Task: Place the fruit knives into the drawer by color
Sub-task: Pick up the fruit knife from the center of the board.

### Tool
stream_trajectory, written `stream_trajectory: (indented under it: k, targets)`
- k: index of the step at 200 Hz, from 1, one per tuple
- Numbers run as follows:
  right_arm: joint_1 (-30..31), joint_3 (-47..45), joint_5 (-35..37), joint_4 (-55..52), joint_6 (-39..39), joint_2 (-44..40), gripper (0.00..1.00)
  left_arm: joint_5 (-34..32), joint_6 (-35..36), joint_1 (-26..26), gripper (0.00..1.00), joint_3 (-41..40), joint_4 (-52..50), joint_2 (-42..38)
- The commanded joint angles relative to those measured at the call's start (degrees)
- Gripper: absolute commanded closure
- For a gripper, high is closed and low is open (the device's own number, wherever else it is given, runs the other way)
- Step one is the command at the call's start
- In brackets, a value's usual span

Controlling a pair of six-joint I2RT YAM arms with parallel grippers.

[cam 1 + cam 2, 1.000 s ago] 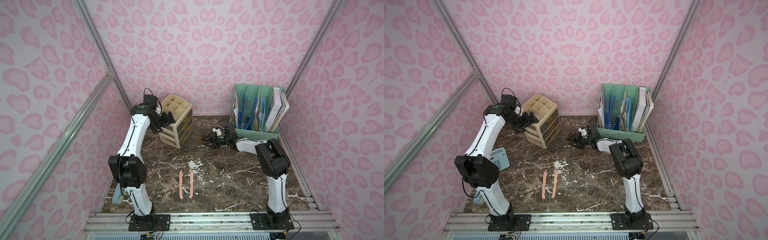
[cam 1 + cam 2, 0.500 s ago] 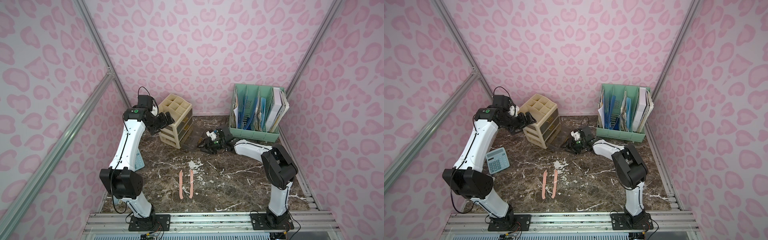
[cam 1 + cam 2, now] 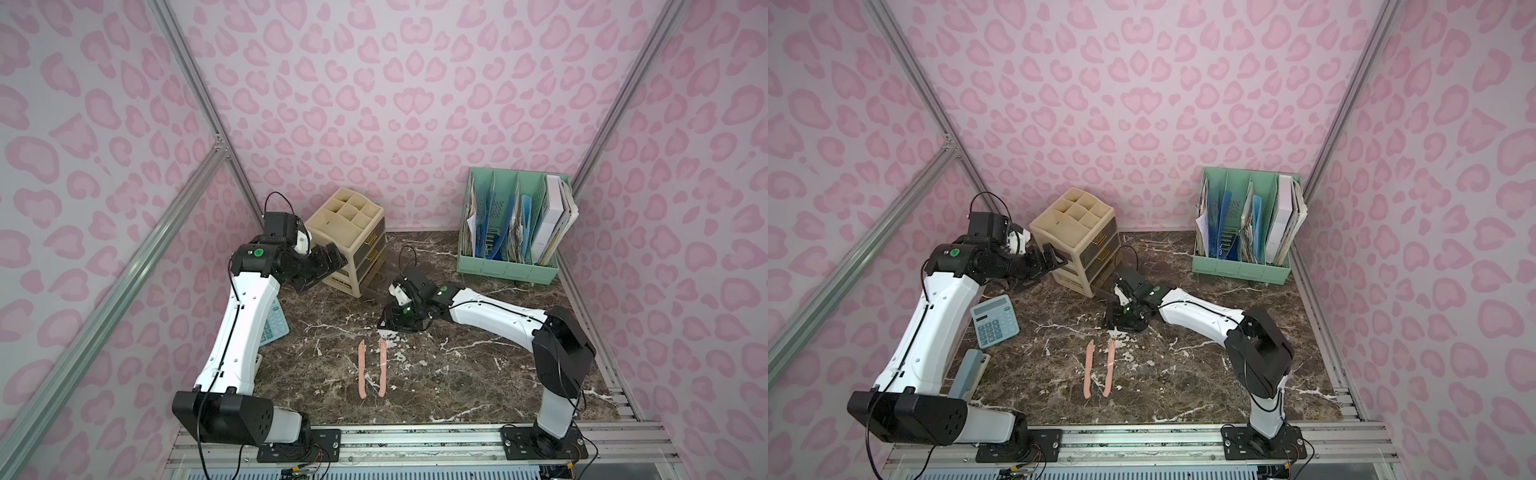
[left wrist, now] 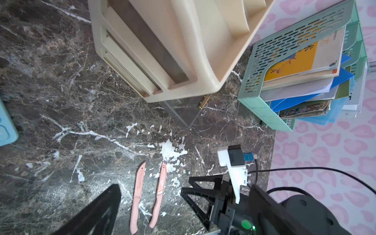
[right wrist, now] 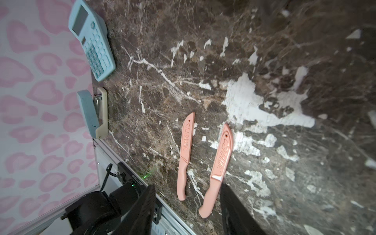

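Two salmon pink fruit knives [image 3: 362, 368] [image 3: 382, 368] lie side by side on the marble table, in both top views [image 3: 1088, 368] [image 3: 1109, 368]. The cream drawer unit [image 3: 353, 245] stands at the back left, its clear bottom drawer [image 4: 183, 110] pulled out. My left gripper [image 3: 336, 259] hangs open and empty beside the unit's left side, not touching it. My right gripper [image 3: 384, 322] hovers open just behind the knives' tips, in front of the pulled-out drawer. In the right wrist view the knives [image 5: 185, 154] [image 5: 218, 162] lie below the open, empty gripper [image 5: 187, 203].
A green file rack [image 3: 511, 232] full of books and folders stands at the back right. A light blue calculator [image 3: 994, 320] and a stapler [image 3: 969, 374] lie along the left wall, partly under my left arm.
My right gripper has drawn back from the drawer toward the knives and its jaws have widened. My left arm has drawn back and a little higher, its gripper staying open by the unit.
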Motion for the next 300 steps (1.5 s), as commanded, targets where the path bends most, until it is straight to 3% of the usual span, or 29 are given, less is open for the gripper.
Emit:
stream_trajectory:
  k: [1, 68, 130, 156, 174, 221, 300]
  targets:
    - [2.76, 1.81, 7.65, -8.78, 0.01, 0.97, 0.46, 0.20, -0.07, -0.39, 0.01, -2.95, -0.26, -3.23]
    - [6.27, -3.77, 10.17, -7.00, 4.98, -3.19, 0.42, -0.42, 0.52, -4.31, 0.01, -17.35, -5.08, -15.76]
    - [5.76, -10.22, 7.69, -2.15, 3.85, -10.72, 0.24, 0.10, 1.35, -8.30, 0.04, -37.62, -8.62, -30.93]
    - [4.66, -14.45, 4.69, 2.63, 3.83, -15.61, 0.09, 0.04, 0.92, -9.39, 0.08, -43.70, -8.23, -35.07]
    - [3.74, -16.59, 3.29, 5.22, 4.36, -18.89, 0.06, -0.45, 0.53, -9.98, 0.10, -47.07, -7.35, -36.93]
    - [2.15, -17.82, 2.72, 6.21, 3.78, -22.26, 0.04, -1.72, -3.35, -11.75, 0.17, -48.80, -5.60, -37.24]
    - [0.89, -17.39, 0.70, 6.47, 3.01, -21.66, 0.03, -13.14, -16.77, -27.48, 0.12, -50.49, 4.97, -26.78]
